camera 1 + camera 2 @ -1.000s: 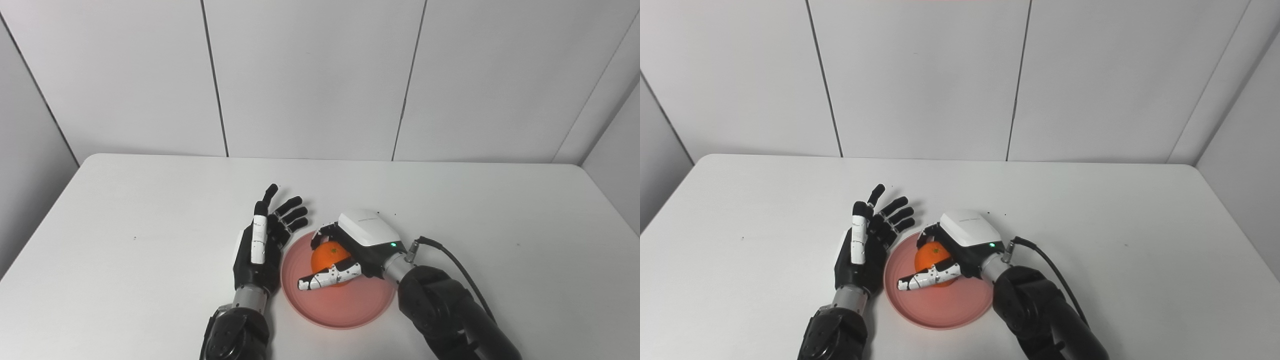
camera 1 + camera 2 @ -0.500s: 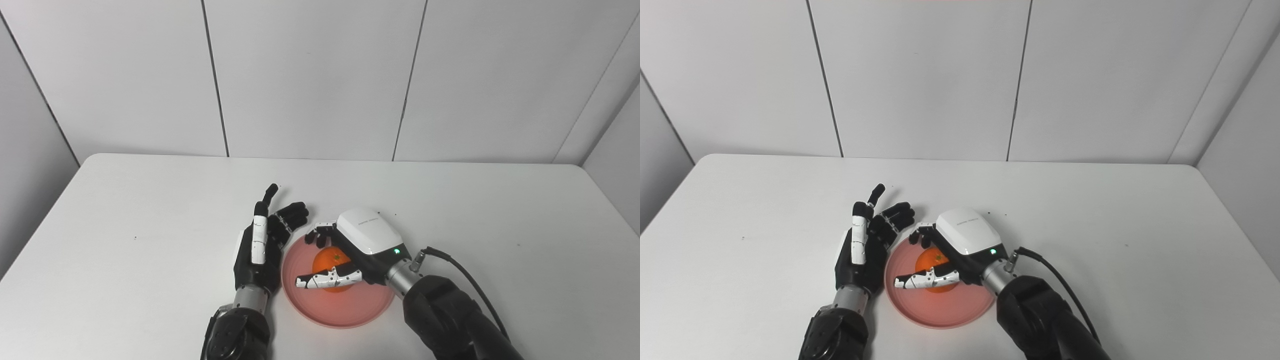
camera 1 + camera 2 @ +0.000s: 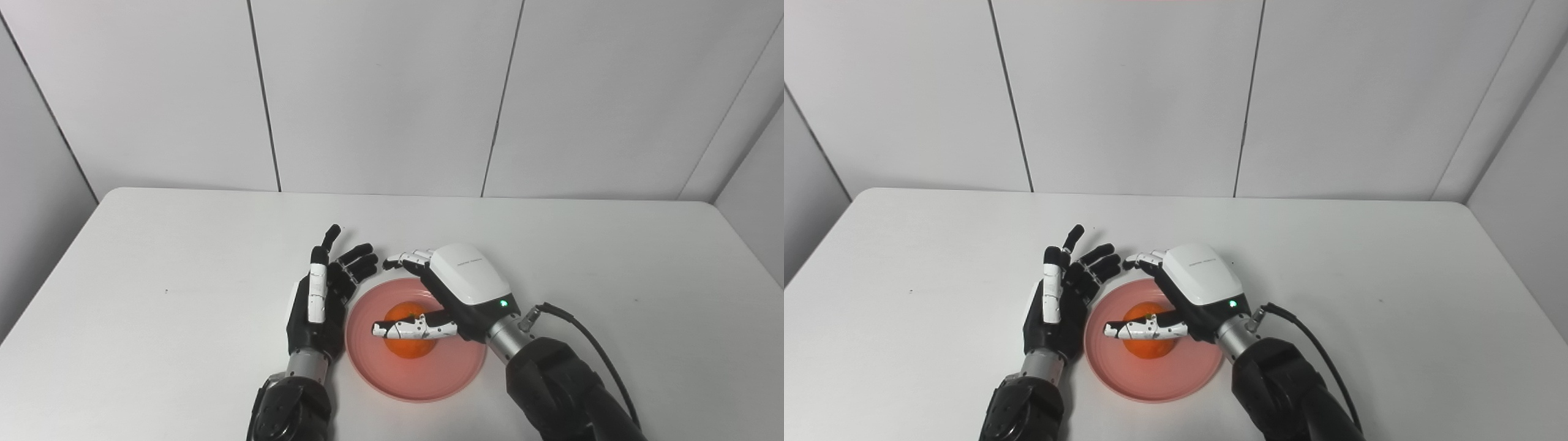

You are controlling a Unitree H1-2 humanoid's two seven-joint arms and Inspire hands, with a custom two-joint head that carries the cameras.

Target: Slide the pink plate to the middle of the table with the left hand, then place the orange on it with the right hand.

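- We had the orange (image 3: 409,343) resting in the middle of the plate (image 3: 456,380); nothing gripped it.
- Our right hand (image 3: 456,291) sat just above and behind the orange, fingers spread wide, thumb stretched across the front of the fruit. It held nothing; whether the thumb touched the peel, we couldn't tell.
- We read that spread as a release: fingers clear so the fruit sits on its own.
- Our left hand (image 3: 321,294) stood edge-on just beside the plate's left rim, fingers apart and pointing away, empty. Likely parked there as the pushing side for the slide; touching the rim or not, unclear.
- The plate lay on the table (image 3: 153,257), roughly mid-width, toward the near edge.
- Both task steps looked done to us; the right hand only needed to lift away without nudging the fruit.
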